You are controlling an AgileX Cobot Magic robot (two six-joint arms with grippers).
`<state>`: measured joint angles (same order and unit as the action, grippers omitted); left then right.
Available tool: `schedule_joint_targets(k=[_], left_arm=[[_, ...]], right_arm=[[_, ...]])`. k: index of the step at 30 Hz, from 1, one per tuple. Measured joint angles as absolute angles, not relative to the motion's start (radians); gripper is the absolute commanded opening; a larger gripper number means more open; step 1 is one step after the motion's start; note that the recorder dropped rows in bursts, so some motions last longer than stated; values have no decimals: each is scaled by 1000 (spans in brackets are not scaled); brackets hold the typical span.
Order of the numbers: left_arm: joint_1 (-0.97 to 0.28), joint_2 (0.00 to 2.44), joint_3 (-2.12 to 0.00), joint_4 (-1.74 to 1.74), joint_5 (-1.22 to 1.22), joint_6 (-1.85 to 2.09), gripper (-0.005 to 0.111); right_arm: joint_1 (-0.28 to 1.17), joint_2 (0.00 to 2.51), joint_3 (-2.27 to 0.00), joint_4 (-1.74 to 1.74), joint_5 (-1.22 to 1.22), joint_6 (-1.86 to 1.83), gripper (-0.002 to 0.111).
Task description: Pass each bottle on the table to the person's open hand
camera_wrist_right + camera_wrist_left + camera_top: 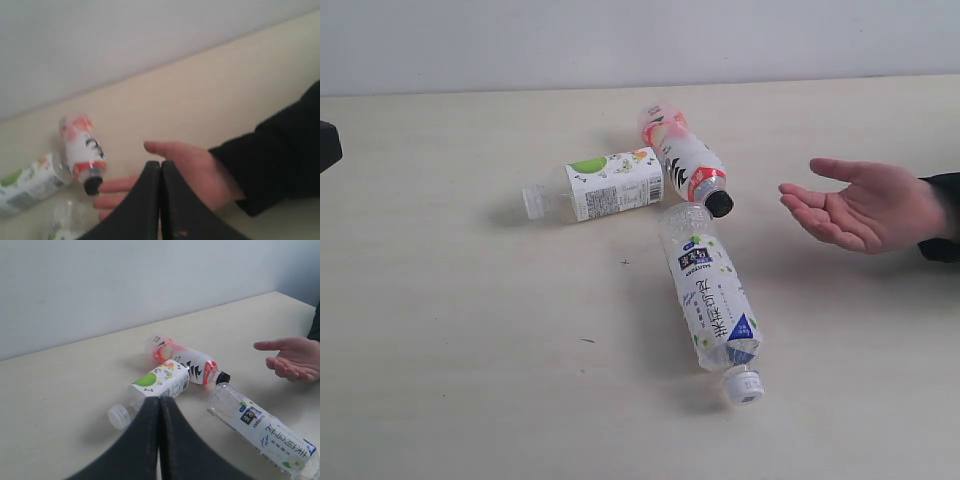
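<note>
Three bottles lie on their sides on the table. The green-labelled bottle has its white cap pointing left. The pinkish-red bottle points its black cap toward the blue-labelled bottle. The person's open hand waits palm up at the right, empty. My left gripper is shut and empty, short of the green-labelled bottle. My right gripper is shut and empty, in front of the hand.
A dark piece of the left arm shows at the exterior view's left edge. A pale wall runs behind the table's far edge. The black sleeve lies at the right edge.
</note>
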<state>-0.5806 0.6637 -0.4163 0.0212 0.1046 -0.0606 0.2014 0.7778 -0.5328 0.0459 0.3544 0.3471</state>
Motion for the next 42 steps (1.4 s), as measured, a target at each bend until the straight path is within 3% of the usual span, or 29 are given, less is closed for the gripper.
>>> schedule_joint_targets(k=[7, 11, 21, 32, 37, 42], left_arm=[[-581, 664, -416, 21, 105, -61, 1], [-581, 664, -416, 21, 105, -61, 1], [-581, 664, -416, 21, 105, -61, 1], [-581, 664, -416, 21, 105, -61, 1], [-581, 664, -416, 21, 105, -61, 1], [-581, 664, -416, 21, 105, -61, 1]], right_arm=[[201, 1098, -733, 492, 708, -147, 0], [264, 1205, -785, 565, 827, -246, 0], [589, 1376, -893, 239, 931, 70, 0], [690, 1622, -1122, 168, 1019, 158, 2], [690, 1707, -1208, 152, 1028, 157, 19], [690, 1765, -1245, 148, 1052, 132, 65]])
